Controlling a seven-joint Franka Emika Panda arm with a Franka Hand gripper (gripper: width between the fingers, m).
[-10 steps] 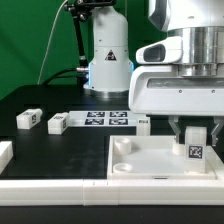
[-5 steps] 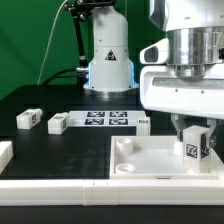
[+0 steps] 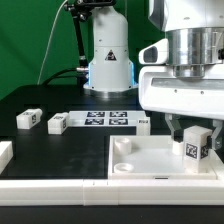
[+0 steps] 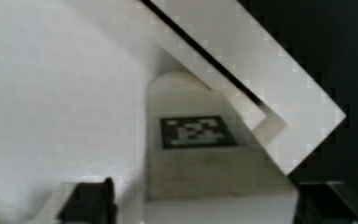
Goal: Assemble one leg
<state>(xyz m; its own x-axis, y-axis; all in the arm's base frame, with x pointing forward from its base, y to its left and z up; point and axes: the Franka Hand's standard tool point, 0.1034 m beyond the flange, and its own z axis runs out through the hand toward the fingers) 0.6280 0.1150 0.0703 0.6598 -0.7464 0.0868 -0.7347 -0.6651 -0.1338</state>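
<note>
The gripper (image 3: 196,128) is around the leg (image 3: 195,143), which stands on the tabletop (image 3: 140,165) (near its corner). The leg looks small, light and hard; squeeze its flat sides.

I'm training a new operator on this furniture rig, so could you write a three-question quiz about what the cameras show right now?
1. True or false: the gripper is around a leg on the tabletop.
2. Multiple choice: how many loose legs lie on the black table at the exterior view's left? A) none B) two C) four
3. Fill in: the flat white strip with several tags beside those legs is the ______ board.

Key:
1. True. The tagged leg sits between the fingers, at the tabletop's corner on the exterior view's right.
2. B, one leg and another leg.
3. marker; it is the marker board.
</note>
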